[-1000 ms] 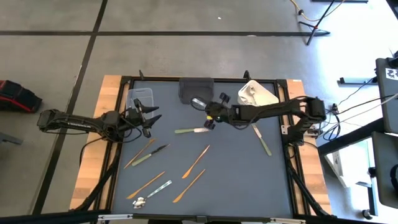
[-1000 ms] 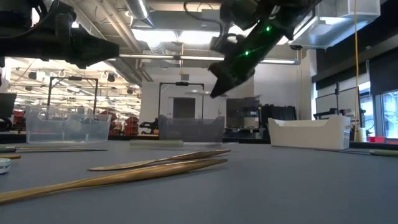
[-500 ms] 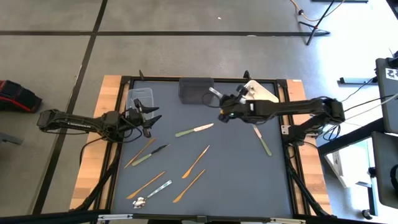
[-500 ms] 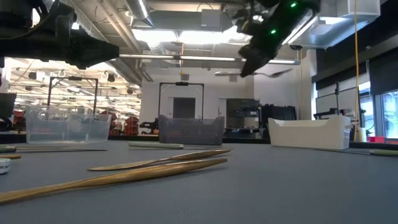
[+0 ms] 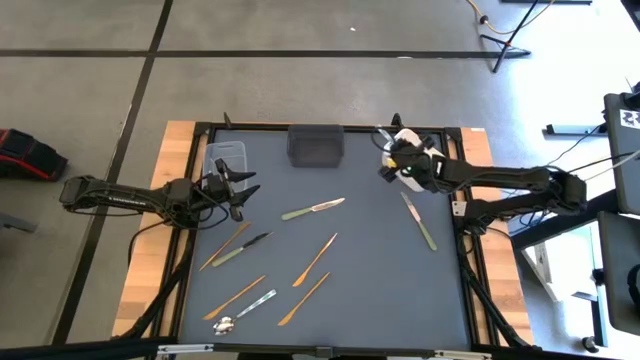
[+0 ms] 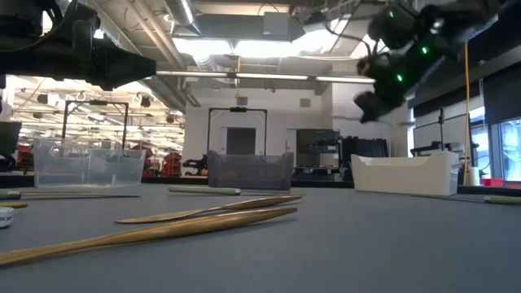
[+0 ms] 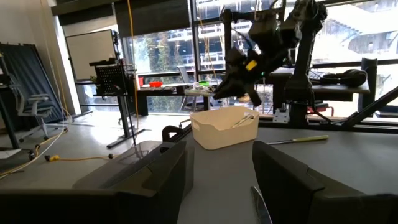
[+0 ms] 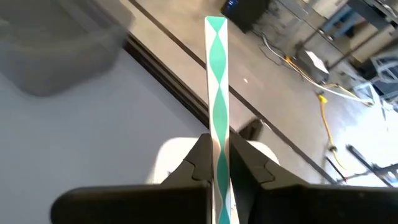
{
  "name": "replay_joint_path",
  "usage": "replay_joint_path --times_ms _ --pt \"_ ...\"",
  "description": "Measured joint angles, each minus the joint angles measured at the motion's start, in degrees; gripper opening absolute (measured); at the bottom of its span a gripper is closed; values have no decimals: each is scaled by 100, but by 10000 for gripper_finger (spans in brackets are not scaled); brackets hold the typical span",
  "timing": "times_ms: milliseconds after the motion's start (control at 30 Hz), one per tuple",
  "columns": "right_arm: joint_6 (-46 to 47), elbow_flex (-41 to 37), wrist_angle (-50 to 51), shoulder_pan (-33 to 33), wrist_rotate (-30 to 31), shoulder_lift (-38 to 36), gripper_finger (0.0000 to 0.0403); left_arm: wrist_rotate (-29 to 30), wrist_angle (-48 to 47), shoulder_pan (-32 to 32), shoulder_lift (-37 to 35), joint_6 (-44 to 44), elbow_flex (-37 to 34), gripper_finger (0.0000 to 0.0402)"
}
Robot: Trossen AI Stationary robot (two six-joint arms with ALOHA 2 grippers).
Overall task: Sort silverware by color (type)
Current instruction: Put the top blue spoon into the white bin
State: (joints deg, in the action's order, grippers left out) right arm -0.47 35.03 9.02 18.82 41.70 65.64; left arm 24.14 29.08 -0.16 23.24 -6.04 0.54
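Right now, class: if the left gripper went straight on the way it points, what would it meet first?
Probably the right arm: the left gripper faces it across bare table, though the depth is unclear.

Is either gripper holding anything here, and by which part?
The right gripper pinches a slim shiny utensil near one end; the left gripper holds nothing.

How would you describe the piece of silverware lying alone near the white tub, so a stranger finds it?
Start at the white rectangular tub at the table's far right corner. Just in front of it, one slim pale silver-green piece lies diagonally by the right edge, far from the copper-gold pieces clustered left.
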Motion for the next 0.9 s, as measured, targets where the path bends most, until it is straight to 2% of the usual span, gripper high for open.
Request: replay_joint_path --times_ms 367,700,900 --pt "-24 -941 -832 768 -34 -19 21 2 2 0 0 -2 0 179" --pt "33 -1054 -895 1137 -529 -19 21 2 2 0 0 2 0 179" --pt "46 -1054 -718 1122 -530 -19 34 2 -11 0 0 4 0 179"
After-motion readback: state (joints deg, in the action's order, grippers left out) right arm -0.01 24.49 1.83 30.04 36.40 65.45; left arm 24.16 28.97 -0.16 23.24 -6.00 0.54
